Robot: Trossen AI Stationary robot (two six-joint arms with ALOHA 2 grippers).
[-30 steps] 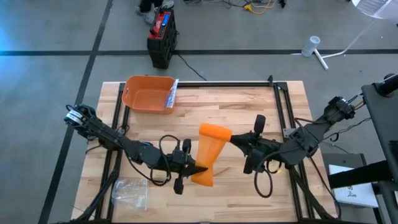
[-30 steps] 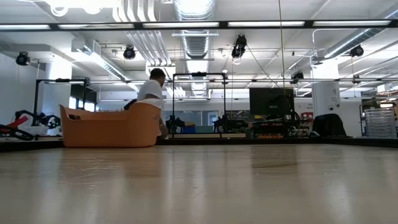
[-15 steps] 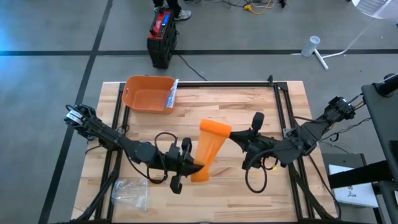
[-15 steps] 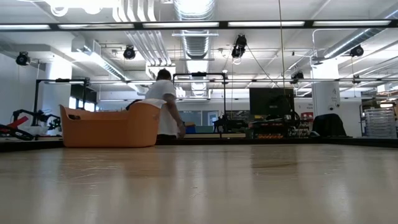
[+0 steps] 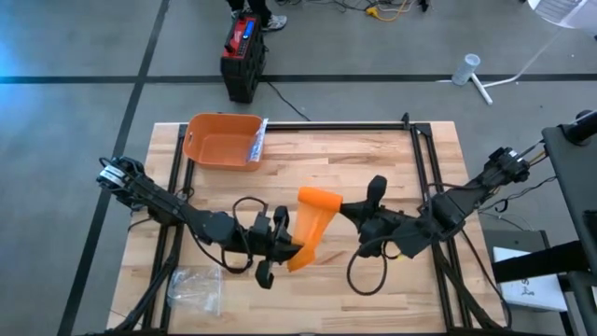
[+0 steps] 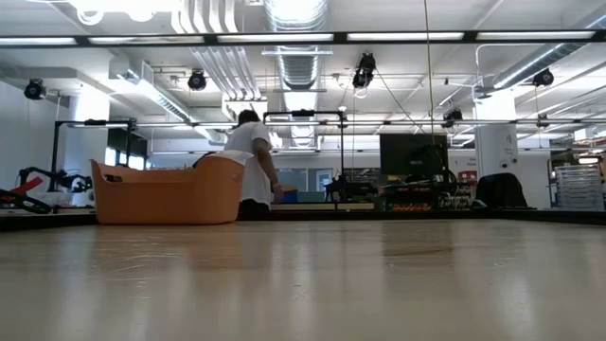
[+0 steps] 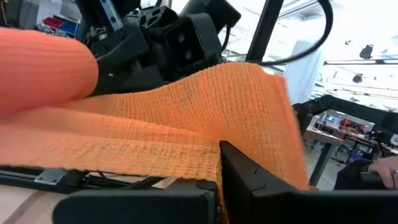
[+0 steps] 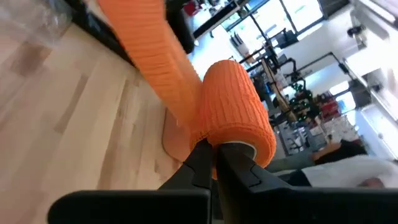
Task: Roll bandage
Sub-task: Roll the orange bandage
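The orange bandage is part roll, part strip. Its roll (image 5: 321,199) hangs over the table's middle, with my right gripper (image 5: 344,208) shut on it from the right. The flat strip (image 5: 308,233) runs from the roll toward the near edge. My left gripper (image 5: 291,250) is shut on the strip's end. In the left wrist view the strip (image 7: 186,124) spreads wide ahead of the fingers and the roll (image 7: 37,68) lies beyond. The low view shows neither arm nor bandage. My left gripper pinches the strip's free end (image 7: 211,163) between its two fingers, coming nearly level from the table's left. The strip runs away from the fingers to the roll, clear of the table and only lightly sagging. My right gripper grips the roll at the rim of its end (image 8: 231,148), coming from the table's right and slanting a little downward. Whether a finger enters the core I cannot tell. The roll (image 8: 236,112) is held clear of the table, and the strip (image 8: 146,46) leads off it.
An orange bin (image 5: 222,140) with a packet (image 5: 258,140) at its side stands at the far left, also in the low view (image 6: 166,194). A clear plastic bag (image 5: 194,287) lies near left. Black frame rails (image 5: 424,159) edge the table. A person stands beyond the bin.
My right gripper has come a little toward the table's left and sunk slightly, its wrist tipping downward; the roll has shifted slightly left with it. My left gripper has tipped its fingers upward, and the strip's held end has risen a little. Both stay shut.
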